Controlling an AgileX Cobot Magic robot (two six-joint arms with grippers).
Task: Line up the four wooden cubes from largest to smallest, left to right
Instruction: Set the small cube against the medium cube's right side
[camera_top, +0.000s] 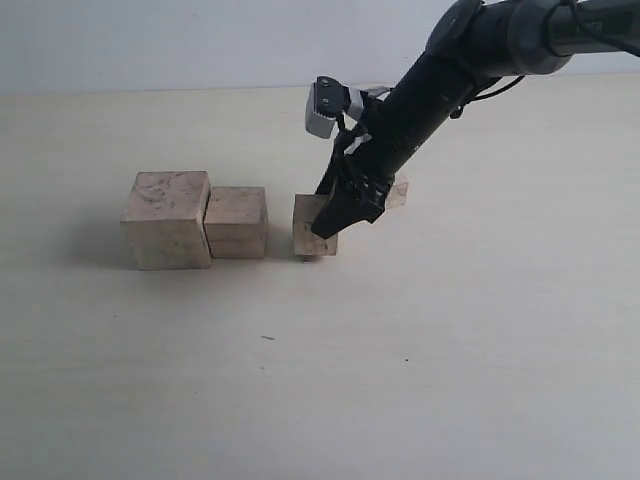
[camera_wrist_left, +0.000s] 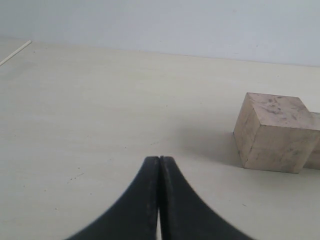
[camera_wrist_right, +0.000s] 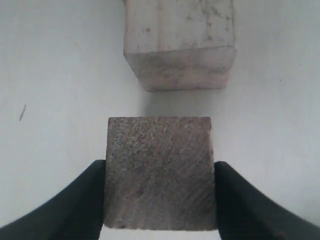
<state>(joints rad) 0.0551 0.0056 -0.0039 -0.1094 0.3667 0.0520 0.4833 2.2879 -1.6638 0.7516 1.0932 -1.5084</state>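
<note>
My right gripper (camera_wrist_right: 160, 192) clamps the third-largest cube (camera_top: 307, 224) just right of the second cube (camera_top: 236, 221), while my left gripper (camera_wrist_left: 159, 160) is pinched together, empty.

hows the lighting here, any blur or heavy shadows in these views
Exterior view: soft, even light, with a faint shadow left of the largest speckled pale wooden cube. Left wrist view: the shut black left claw is slightly blurred up close. Right wrist view: the smaller pale wooden cube in the right claw shows a dark, shaded face; the bigger wooden cube beyond looks washed out.
</note>
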